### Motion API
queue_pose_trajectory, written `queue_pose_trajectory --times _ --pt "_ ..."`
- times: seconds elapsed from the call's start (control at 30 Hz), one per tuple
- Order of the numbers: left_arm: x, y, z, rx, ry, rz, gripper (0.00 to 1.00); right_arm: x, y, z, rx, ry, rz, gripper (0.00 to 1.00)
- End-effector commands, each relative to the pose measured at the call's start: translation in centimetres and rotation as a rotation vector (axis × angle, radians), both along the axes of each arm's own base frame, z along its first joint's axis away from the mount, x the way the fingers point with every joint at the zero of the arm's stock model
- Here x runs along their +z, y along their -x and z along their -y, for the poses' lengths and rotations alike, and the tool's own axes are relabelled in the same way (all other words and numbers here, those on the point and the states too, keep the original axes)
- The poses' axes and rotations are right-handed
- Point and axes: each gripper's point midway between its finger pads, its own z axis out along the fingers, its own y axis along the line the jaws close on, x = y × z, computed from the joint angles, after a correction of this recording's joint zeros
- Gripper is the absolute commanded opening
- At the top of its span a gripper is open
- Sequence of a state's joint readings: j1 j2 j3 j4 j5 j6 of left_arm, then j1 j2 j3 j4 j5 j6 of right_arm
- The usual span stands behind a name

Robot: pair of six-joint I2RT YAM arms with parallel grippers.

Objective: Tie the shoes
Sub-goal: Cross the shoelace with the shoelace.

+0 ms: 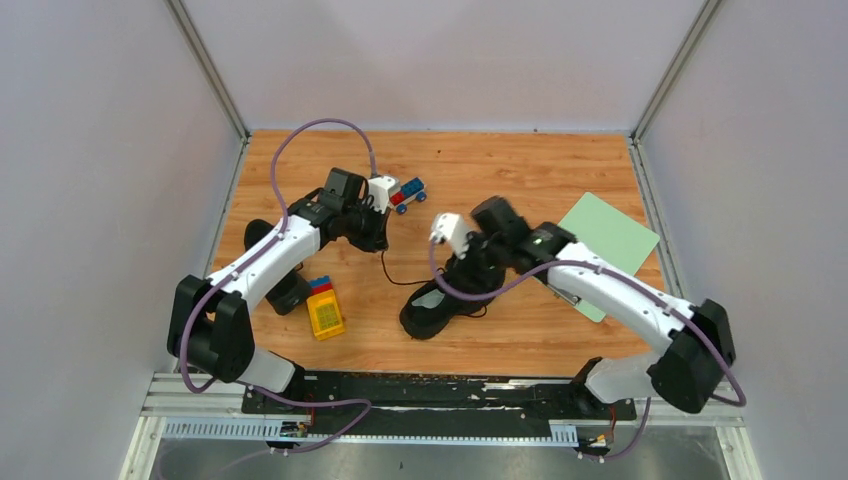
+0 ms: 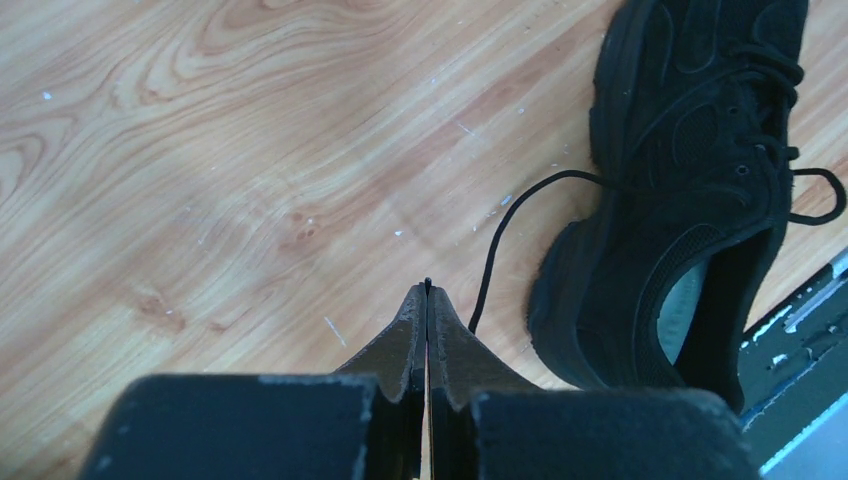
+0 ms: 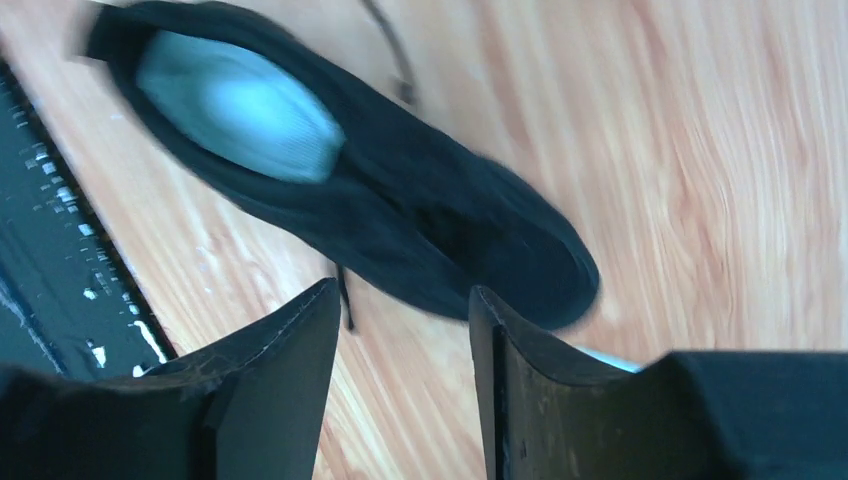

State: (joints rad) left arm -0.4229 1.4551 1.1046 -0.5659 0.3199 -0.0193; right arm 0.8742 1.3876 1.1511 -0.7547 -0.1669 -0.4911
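One black shoe (image 1: 432, 308) lies on the wooden table near the front, its pale grey insole showing. It also appears in the left wrist view as shoe (image 2: 690, 130) and in the right wrist view as shoe (image 3: 400, 220). A thin black lace (image 2: 500, 240) runs from it to my left gripper (image 2: 427, 292), which is shut on the lace end. In the top view the left gripper (image 1: 378, 238) sits left of and beyond that shoe. My right gripper (image 3: 400, 295) is open and empty, hovering over the shoe; it shows in the top view as right gripper (image 1: 478, 262). The other shoe (image 1: 288, 296) lies mostly hidden under my left arm.
A red, blue and white toy car (image 1: 405, 192) stands behind the left gripper. A yellow toy block (image 1: 325, 312) lies by the second shoe. A pale green sheet (image 1: 605, 245) lies at the right under my right arm. Walls enclose the table on three sides.
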Motion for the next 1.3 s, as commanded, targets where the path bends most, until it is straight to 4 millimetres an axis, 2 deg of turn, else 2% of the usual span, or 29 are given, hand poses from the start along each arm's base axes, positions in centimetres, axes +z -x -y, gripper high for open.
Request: queue_pose_trajectory --times 0.0,0.1,0.27,0.43,0.6,0.7,0.73,0.77,0.8,0.9,1.07,1.17,1.27 --pt "1.3 0.2 1.2 -0.058 0.063 0.016 0.00 -0.7 0.1 4.9 -0.303 -0.110 -0.224 0.53" --pt "1.2 0.4 1.4 -0.093 0.069 0.016 0.00 -2.3 1.6 5.8 -0.316 -0.098 -0.315 0.54" --pt "-0.1 1.8 1.9 -0.119 0.079 -0.042 0.00 -3.8 3.3 5.5 -0.314 -0.108 -0.417 0.53" --pt "-1.1 3.4 2.9 -0.166 0.091 -0.086 0.00 -5.8 2.5 5.8 -0.331 -0.058 -0.407 0.49" --pt "-1.4 4.3 3.5 -0.191 0.101 -0.094 0.00 -7.4 1.5 5.2 -0.328 -0.049 -0.402 0.42" --pt "-1.6 4.5 3.3 -0.186 0.098 -0.092 0.00 -8.2 0.1 5.3 -0.355 -0.026 -0.363 0.34" --pt "-1.6 4.5 3.3 -0.187 0.100 -0.089 0.00 -8.2 -0.3 5.3 -0.357 -0.021 -0.346 0.24" --pt "-1.6 4.6 3.4 -0.179 0.107 -0.094 0.00 -8.1 -0.7 5.5 -0.353 -0.011 -0.325 0.06" --pt "-1.7 4.7 3.4 -0.175 0.115 -0.100 0.00 -7.6 -1.1 5.7 -0.349 -0.004 -0.297 0.00" --pt "-1.9 5.2 3.7 -0.170 0.139 -0.120 0.00 -4.8 -2.2 6.1 -0.292 -0.004 -0.187 0.00" --pt "-1.8 6.6 4.7 -0.246 0.127 -0.107 0.00 2.4 -3.8 5.9 -0.201 -0.085 0.020 0.00" --pt "-1.6 7.2 5.5 -0.285 0.131 -0.100 0.00 4.5 -3.7 5.6 -0.164 -0.111 0.050 0.00" --pt "-1.5 6.9 5.8 -0.290 0.137 -0.102 0.00 4.8 -3.4 5.4 -0.139 -0.111 0.037 0.00"
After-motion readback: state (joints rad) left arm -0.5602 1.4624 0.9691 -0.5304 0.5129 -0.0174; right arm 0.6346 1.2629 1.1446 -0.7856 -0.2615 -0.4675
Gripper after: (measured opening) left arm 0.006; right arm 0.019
